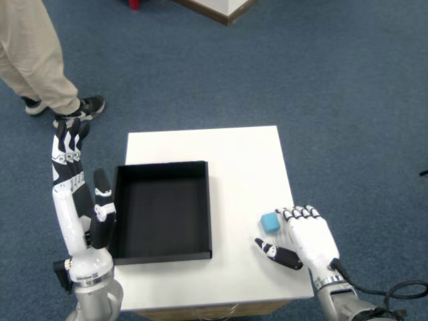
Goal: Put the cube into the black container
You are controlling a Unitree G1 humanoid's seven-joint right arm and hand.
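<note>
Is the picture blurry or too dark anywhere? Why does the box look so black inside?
Head view: sharp and evenly lit, no blur on the right robot hand or the cube. The white table is bright but without strong glare. The black container is simply dark, so its floor shows little detail. Shadows are soft and faint.

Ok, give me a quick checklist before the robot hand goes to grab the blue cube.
1. Small blue cube resting free on the white square table: ok.
2. Right robot hand open, holding nothing: ok.
3. Cube between thumb and fingers: ok, it lies in the gap between the thumb tip and the fingertips.
4. Black rectangular container empty and ready: ok.
5. Path from cube to container free of other things: ok.
6. Left robot hand clear of the container: ok, raised beside its left wall; contact cannot be told.
</note>
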